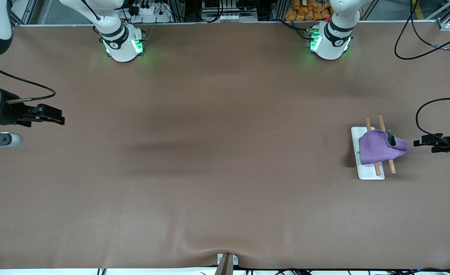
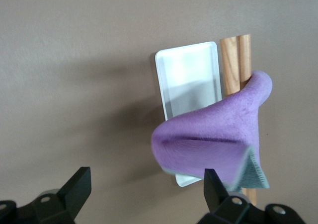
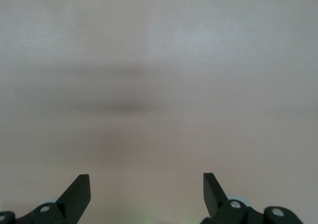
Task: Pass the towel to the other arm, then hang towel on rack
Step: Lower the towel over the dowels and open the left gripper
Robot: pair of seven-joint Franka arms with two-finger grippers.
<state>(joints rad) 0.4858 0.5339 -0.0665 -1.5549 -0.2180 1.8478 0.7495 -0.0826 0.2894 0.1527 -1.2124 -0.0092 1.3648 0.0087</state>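
Towel point(image 1: 379, 147), soft purple, drapes over rack point(image 1: 364, 172) rods; both grippers' fingers point(image 2: 79, 184) spread, empty.

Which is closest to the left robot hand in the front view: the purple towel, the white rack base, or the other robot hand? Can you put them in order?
From the open left gripper, at the left arm's end of the table:
1. The towel, draped over the rack's wooden rods, right beside the gripper.
2. The rack's white base, under the towel.
3. The right gripper, open and waiting over the right arm's end.

Brown table point(image 1: 209, 172), white rack point(image 1: 366, 172) toward left arm's end
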